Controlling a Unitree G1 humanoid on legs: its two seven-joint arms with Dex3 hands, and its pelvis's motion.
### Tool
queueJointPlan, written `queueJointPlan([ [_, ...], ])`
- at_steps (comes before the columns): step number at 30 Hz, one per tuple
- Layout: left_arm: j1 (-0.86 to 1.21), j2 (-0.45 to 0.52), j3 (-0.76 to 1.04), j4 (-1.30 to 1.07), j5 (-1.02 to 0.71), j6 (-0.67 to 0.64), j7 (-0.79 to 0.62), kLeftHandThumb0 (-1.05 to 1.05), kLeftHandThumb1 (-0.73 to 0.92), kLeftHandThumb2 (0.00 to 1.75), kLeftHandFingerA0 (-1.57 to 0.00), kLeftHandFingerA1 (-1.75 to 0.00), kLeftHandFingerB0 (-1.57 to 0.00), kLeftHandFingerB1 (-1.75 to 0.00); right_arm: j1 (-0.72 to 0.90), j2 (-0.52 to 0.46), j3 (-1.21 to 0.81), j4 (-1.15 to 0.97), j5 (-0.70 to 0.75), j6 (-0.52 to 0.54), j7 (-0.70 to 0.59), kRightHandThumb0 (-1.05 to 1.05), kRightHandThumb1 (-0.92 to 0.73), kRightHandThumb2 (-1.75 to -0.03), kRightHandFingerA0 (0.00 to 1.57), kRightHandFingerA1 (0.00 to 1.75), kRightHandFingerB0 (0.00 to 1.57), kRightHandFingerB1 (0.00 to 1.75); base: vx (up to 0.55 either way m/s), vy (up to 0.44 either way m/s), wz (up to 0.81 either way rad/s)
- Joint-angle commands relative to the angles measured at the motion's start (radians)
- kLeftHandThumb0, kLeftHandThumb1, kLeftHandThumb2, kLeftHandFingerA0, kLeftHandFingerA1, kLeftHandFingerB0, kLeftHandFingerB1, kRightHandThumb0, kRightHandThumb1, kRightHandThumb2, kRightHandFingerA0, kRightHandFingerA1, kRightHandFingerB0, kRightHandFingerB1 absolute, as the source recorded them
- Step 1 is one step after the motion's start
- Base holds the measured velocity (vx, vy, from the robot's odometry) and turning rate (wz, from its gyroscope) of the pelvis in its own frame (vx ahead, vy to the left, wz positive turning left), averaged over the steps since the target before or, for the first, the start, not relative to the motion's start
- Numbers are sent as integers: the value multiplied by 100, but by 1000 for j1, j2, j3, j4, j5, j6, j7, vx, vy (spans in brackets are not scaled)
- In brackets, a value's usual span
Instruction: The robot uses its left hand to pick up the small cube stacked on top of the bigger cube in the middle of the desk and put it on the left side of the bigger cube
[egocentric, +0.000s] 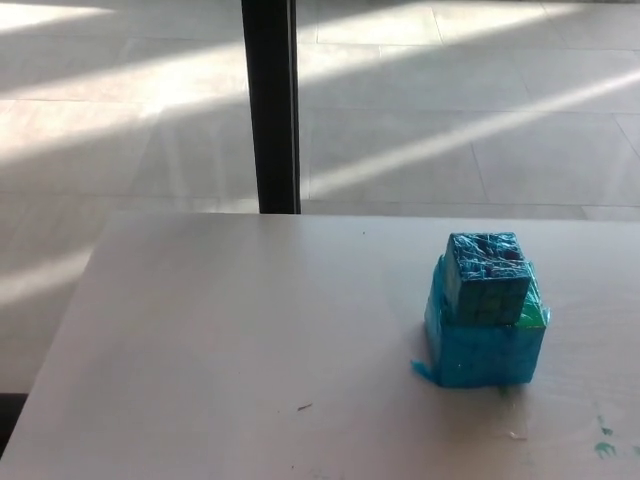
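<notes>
A small blue cube wrapped in crinkled tape rests on top of a bigger blue cube, which shows a green patch at its right top edge. The stack stands right of the middle of the pale desk. Neither of my hands nor any part of my arms shows in the head view.
A black vertical post rises behind the desk's far edge. Beyond it lies a tiled floor with sunlit streaks. The desk's left edge runs diagonally at the left. Small green marks dot the desk at the lower right.
</notes>
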Motion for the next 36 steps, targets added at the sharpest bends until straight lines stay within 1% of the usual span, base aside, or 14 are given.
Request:
queueJointPlan([
  [1, -174, 72, -116, -98, 97, 87, 13, -89, 89, 67, -54, -54, -3, -25, 18, -25, -10, 23, 15, -7, 31, -36, -68, -60, 59, 58, 54, 42, 0, 0, 0],
  [2, -228, 77, -132, -99, 90, 102, -2, -87, 67, 109, -26, -59, -5, -18, 20, -25, -6, 15, 7, 1, 21, -37, -68, -61, 61, 59, 56, 42, 0, 0, 0],
  [11, -585, 40, -344, -147, 165, 126, -62, -94, 88, 67, -53, -66, -5, -29, 34, -38, 4, -9, -1, 28, 36, -40, -68, -61, 60, 57, 54, 41, 0, 0, 0],
  [12, -621, 23, -363, -146, 163, 137, -68, -101, 72, 112, -58, -73, -6, -19, 46, -39, 2, -42, 2, 47, 38, -40, -69, -61, 59, 57, 54, 42, 0, 0, 0],
  [13, -653, 11, -394, -147, 176, 144, -73, -96, 87, 66, -37, -66, -2, -32, 56, -39, 2, -68, 2, 60, 39, -40, -69, -61, 59, 57, 54, 41, 0, 0, 0],
  [16, -755, -60, -497, -143, 230, 156, -67, -91, 69, 111, -14, -57, -3, -27, 37, -41, 4, -19, -5, 32, 37, -41, -68, -61, 60, 58, 56, 42, 0, 0, 0],
  [20, -787, -91, -584, -148, 262, 124, -103, -96, 73, 114, -35, -66, -5, -21, 46, -47, 14, -40, -16, 64, 34, -42, -68, -61, 60, 55, 55, 41, 0, 0, 0],
  [21, -794, -115, -617, -151, 276, 90, -107, -91, 89, 66, -43, -61, -5, -33, 63, -48, 18, -74, -21, 85, 31, -42, -69, -61, 61, 55, 54, 40, 0, 0, 0],
  [26, -826, -185, -687, -127, 296, 46, -130, -96, 71, 107, -65, -90, -4, -37, 85, -49, 24, -156, -27, 162, 25, -41, -71, -61, 61, 54, 53, 39, 0, 0, 0],
  [29, -865, -264, -754, -93, 328, 3, -150, -98, 88, 67, -19, -62, -5, -33, 79, -54, 26, -159, -30, 163, 32, -42, -71, -61, 60, 57, 53, 40, 0, 0, 0],
  [31, -890, -326, -771, -62, 330, 9, -151, -97, 66, 109, -14, -59, -7, -26, 66, -63, 29, -153, -34, 168, 40, -43, -71, -61, 60, 55, 53, 40, 0, 0, 0],
  [33, -895, -377, -803, -69, 353, -6, -143, -103, 90, 66, -27, -69, -5, -31, 56, -61, 30, -121, -33, 147, 39, -41, -71, -62, 60, 55, 53, 40, 0, 0, 0],
  [35, -885, -451, -808, -65, 352, -20, -109, -100, 66, 107, -75, -125, -6, -42, 59, -61, 29, -130, -28, 157, 41, -41, -71, -62, 60, 54, 54, 40, 0, 0, 0],
  [36, -885, -501, -834, -53, 360, 7, -127, -99, 87, 67, -21, -68, -11, -28, 62, -55, 21, -139, -21, 165, 34, -42, -69, -61, 61, 55, 55, 40, 0, 0, 0],
])
